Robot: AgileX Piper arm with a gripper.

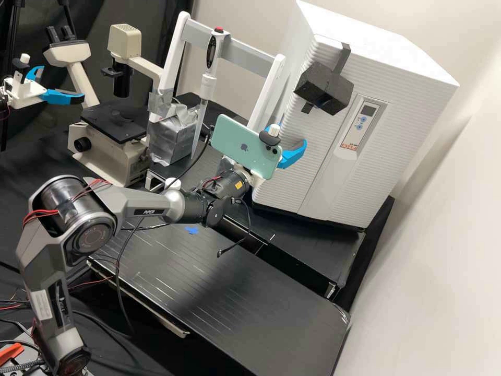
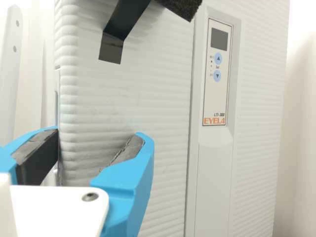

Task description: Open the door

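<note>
Dark grey arm [image 1: 138, 202] at a black bench, elbow bent, its gripper [image 2: 98, 133] in front of a white cabinet [image 1: 378, 57]. From where I stand, the ribbed door [image 2: 123, 94], seemingly shut, is the cabinet's front. Blue fingers are spread apart, lined up about its long, upright side edge; whether they touch it, I cannot tell. Opening it likely means catching that edge. Farther across the front, a printed label [image 2: 216, 101] carries a small display [image 2: 219, 39] above blue buttons.
</note>
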